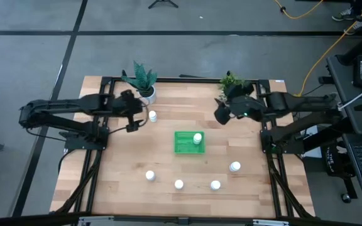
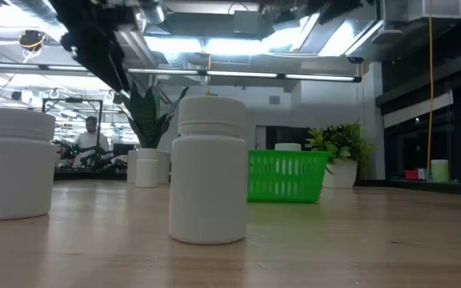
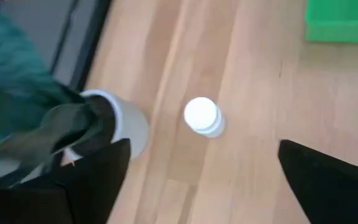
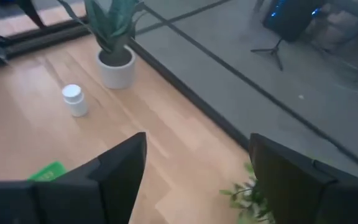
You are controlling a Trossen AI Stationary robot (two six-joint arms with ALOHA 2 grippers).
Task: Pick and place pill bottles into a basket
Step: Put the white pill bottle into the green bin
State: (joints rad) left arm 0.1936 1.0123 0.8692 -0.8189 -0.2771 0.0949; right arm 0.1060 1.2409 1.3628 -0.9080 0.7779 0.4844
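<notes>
From above, the green basket [image 1: 188, 143] sits at the middle of the wooden table [image 1: 124, 188], with one pill bottle [image 1: 197, 137] standing in its upper right corner. Four more bottles stand in a loose arc in the lower part of the frame, at [image 1: 149, 176], [image 1: 179, 184], [image 1: 215, 185] and [image 1: 234, 167], and a sixth bottle [image 1: 153, 116] stands upper left of the basket, just below the white plant pot [image 1: 148, 95]. The left gripper [image 1: 136, 117] hangs just left of that sixth bottle, apart from it; the right gripper [image 1: 220, 114] hovers upper right of the basket, below a small leafy plant [image 1: 230, 81]. In the level view, a bottle [image 2: 209, 170] fills the centre foreground, another [image 2: 15, 164] stands at the left edge, and the basket [image 2: 286, 176] shows behind, right of centre, with a white cap peeking over its rim. In the left wrist view, the two dark fingers [image 3: 328, 183] are spread wide and hold nothing; the sixth bottle [image 3: 203, 117] stands on the boards between and beyond them, untouched, with the pot [image 3: 126, 124] to its left. In the right wrist view, the fingers [image 4: 120, 174] stand wide apart and empty above the table; the sixth bottle [image 4: 74, 99] and the pot [image 4: 115, 71] lie in the upper left.
</notes>
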